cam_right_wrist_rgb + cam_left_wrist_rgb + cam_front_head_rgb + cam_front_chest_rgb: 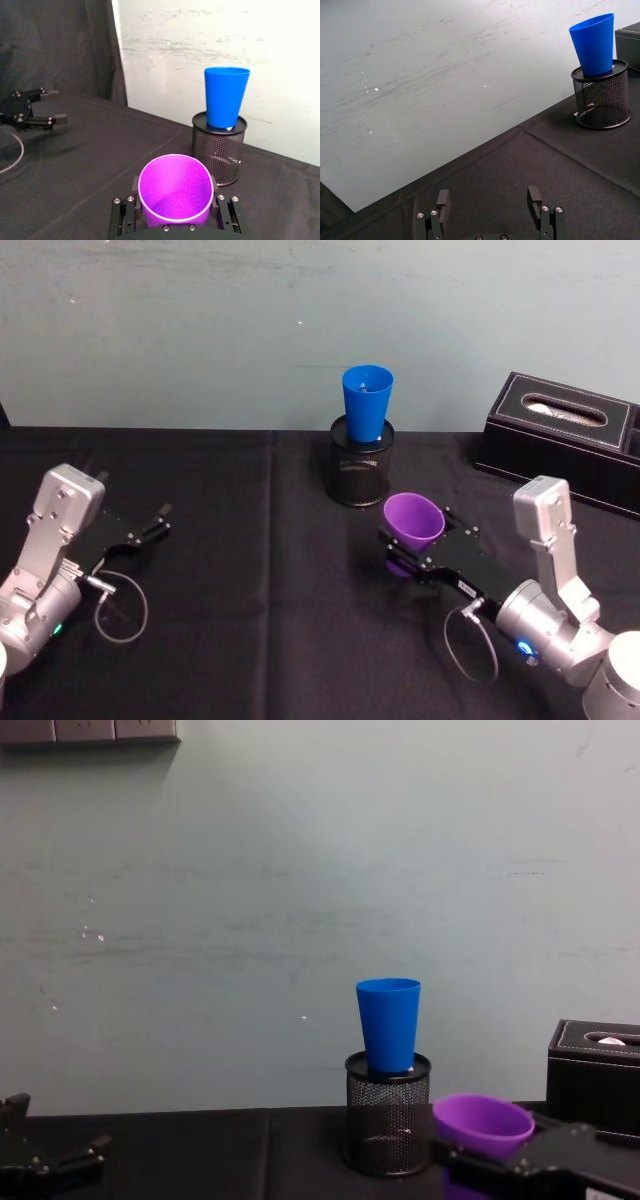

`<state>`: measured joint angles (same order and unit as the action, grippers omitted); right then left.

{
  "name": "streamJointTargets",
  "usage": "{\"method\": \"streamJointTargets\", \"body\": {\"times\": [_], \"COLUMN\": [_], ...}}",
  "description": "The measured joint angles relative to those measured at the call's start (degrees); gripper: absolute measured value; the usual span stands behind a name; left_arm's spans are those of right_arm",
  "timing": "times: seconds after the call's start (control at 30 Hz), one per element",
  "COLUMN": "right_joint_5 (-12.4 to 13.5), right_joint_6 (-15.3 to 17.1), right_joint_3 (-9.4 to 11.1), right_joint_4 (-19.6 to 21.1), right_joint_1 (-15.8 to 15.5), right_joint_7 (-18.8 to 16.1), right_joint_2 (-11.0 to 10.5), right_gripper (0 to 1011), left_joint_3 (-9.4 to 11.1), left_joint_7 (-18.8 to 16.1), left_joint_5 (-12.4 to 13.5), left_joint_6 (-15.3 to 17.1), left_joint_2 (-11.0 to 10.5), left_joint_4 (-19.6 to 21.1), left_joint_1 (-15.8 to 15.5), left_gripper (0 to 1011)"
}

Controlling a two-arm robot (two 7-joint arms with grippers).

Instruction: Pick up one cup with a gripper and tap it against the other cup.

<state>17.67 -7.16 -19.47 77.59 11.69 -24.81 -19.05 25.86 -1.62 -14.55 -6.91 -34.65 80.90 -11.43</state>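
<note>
Well to the left of the black mesh pen holder point(360, 468), the left hand point(150, 525) rests idle on the black-clothed surface point(250, 620), its fingers spread with nothing between them. The bright blue plastic tumbler point(367, 403) stands upright on the upturned holder's flat base, perched high. Just right of the holder and nearer the robot, the purple plastic tumbler point(413, 520) is clamped mouth-up in the right hand point(417, 543), apparently just off the surface, its rim below the blue one's base. A black tissue box point(560, 435) sits further right.

Driven straight across, the purple tumbler would likely strike mesh rather than blue plastic. Raised and swung too hard, it could knock the blue tumbler off or topple the holder. The smooth taper might also slip in the grip.
</note>
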Motion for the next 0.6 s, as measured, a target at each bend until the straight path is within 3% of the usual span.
{"method": "streamJointTargets", "body": {"times": [0.33,0.6], "right_joint_5": [1.7,1.9], "right_joint_6": [2.7,2.8], "right_joint_3": [2.8,3.3], "right_joint_4": [6.0,7.1], "right_joint_1": [-2.1,-2.4], "right_joint_7": [2.0,2.1], "right_joint_2": [-1.2,-1.6], "right_gripper": [735,736], "left_joint_3": [0.0,0.0], "left_joint_7": [0.0,0.0], "left_joint_5": [0.0,0.0], "left_joint_6": [0.0,0.0], "left_joint_2": [0.0,0.0], "left_joint_4": [0.0,0.0], "left_joint_1": [0.0,0.0], "left_gripper": [1011,1011]}}
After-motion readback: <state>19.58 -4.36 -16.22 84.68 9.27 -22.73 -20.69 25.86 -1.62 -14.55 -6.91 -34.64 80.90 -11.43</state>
